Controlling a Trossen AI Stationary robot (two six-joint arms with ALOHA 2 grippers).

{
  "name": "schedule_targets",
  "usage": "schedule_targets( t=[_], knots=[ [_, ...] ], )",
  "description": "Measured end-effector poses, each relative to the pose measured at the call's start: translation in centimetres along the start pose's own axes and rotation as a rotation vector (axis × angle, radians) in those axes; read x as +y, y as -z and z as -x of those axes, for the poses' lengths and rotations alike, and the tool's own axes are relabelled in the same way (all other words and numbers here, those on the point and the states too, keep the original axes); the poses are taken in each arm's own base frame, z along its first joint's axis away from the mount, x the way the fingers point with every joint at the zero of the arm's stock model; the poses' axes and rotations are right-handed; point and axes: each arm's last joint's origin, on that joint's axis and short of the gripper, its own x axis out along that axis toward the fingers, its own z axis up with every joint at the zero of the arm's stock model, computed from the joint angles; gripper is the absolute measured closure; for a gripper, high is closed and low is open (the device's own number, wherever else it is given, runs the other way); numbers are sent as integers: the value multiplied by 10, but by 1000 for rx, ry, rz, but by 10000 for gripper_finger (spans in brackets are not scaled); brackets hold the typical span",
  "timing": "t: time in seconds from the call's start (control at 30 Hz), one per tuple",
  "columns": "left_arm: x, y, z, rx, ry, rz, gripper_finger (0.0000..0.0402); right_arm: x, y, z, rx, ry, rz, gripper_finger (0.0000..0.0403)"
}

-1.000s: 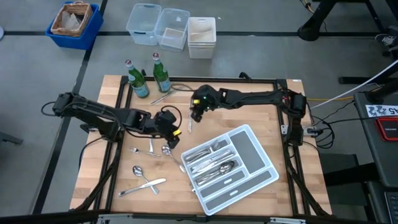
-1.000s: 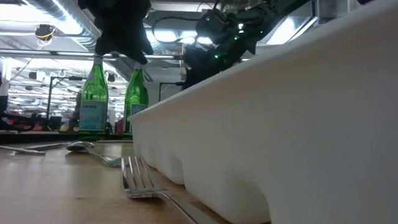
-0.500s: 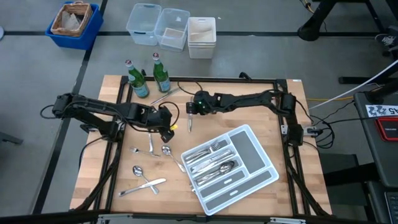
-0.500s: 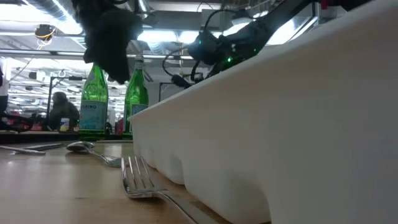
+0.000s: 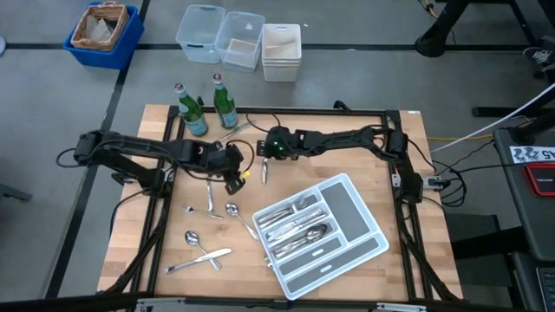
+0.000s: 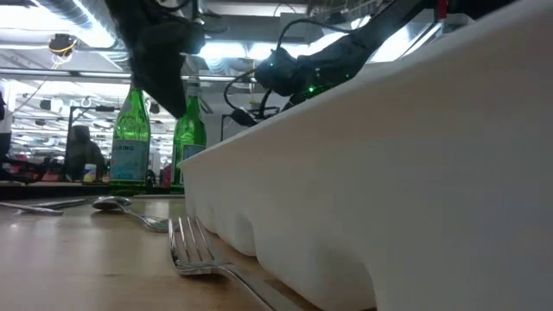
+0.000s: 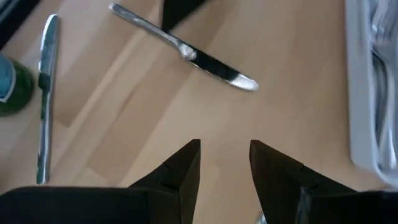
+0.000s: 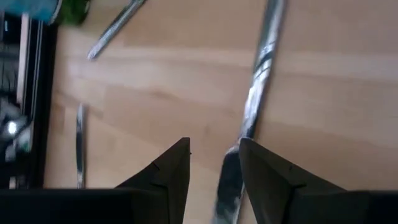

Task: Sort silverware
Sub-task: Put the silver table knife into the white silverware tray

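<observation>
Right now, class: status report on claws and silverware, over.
Both claws open, empty: left claw, right claw over the knife. Loose silverware outside tray. Bottles stand clear.

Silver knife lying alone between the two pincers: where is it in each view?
High view: slim silver metal knife on bare wood mid-table, between both arms.
Low view: cannot be made out.
Left wrist view: the knife lies diagonally ahead of the fingers.
Right wrist view: the knife runs lengthwise beside one finger.
Shared landmark: green glass bottles, also in the low view.
</observation>
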Motion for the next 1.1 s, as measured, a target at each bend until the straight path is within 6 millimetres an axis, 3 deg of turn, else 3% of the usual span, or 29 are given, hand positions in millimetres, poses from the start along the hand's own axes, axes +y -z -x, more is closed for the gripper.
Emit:
schedule_targets(
  t=[0.27,0.53,0.8,1.1],
  knots=[
    [21,-18,-21,-21,-22,153,274,22,-13,15,78,-10,134,260],
    [37,-32,-53,-17,-41,313,274,29,-27,44,106,259,255,260],
    [37,-48,-98,-100,-12,432,274,34,-43,95,81,616,358,260],
    [43,-48,-153,-62,40,597,274,54,-55,146,29,735,450,260]
  ],
)
